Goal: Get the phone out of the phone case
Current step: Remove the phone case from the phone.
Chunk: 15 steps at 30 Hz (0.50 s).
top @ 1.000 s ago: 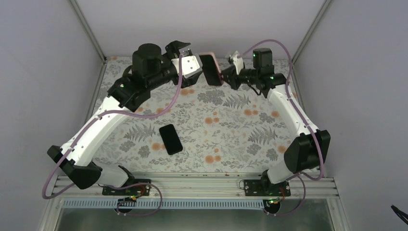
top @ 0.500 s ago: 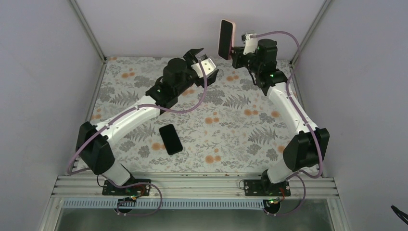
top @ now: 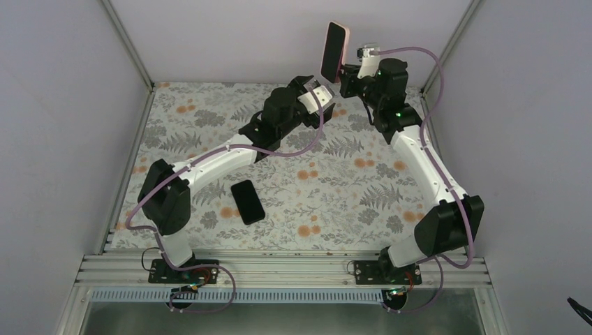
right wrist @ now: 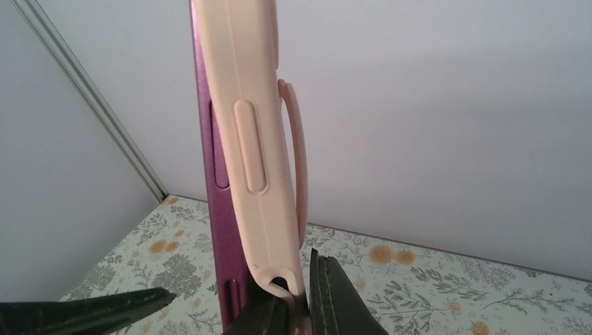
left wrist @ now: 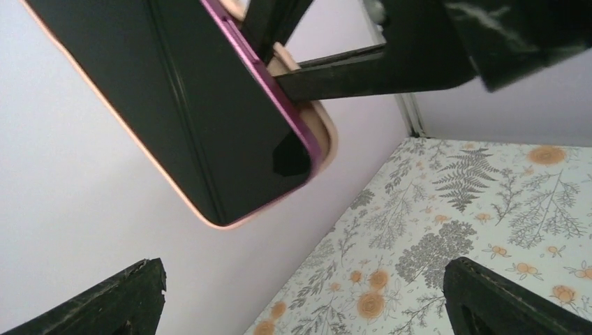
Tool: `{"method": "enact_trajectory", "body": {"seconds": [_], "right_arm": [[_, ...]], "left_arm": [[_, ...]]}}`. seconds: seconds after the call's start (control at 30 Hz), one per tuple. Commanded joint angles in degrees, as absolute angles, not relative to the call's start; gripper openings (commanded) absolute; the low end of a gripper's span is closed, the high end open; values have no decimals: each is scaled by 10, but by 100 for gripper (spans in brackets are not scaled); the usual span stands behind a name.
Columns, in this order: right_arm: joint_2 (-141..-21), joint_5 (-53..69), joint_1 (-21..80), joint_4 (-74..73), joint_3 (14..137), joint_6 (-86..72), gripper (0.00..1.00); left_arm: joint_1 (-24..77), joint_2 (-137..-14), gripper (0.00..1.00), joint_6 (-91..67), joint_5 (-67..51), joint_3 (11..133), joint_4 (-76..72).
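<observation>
My right gripper (right wrist: 297, 310) is clamped on the bottom edge of the pink phone case (right wrist: 255, 153). The case stands upright above its jaws with the purple phone (right wrist: 208, 139) inside. My left gripper (left wrist: 300, 286) gapes wide just below.

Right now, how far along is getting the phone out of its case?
Done: right gripper holds the pink case up off the table. In hand: purple phone looks partly proud of the case. Left: the open left gripper below must grip the phone and pull it free.
</observation>
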<state>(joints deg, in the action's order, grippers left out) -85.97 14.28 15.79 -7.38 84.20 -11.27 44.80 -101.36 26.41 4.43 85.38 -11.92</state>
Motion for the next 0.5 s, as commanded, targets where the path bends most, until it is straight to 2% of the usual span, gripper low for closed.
{"method": "enact_trajectory", "body": {"seconds": [0.0,0.47], "right_arm": [[-832,143,163,-16,834,-122,3],[-831,159,168,-13,827,-113,3]], "left_arm": [[451,-1012,98,245,74,871,-158],[459,-1027,97,255,125,887,-176]]}}
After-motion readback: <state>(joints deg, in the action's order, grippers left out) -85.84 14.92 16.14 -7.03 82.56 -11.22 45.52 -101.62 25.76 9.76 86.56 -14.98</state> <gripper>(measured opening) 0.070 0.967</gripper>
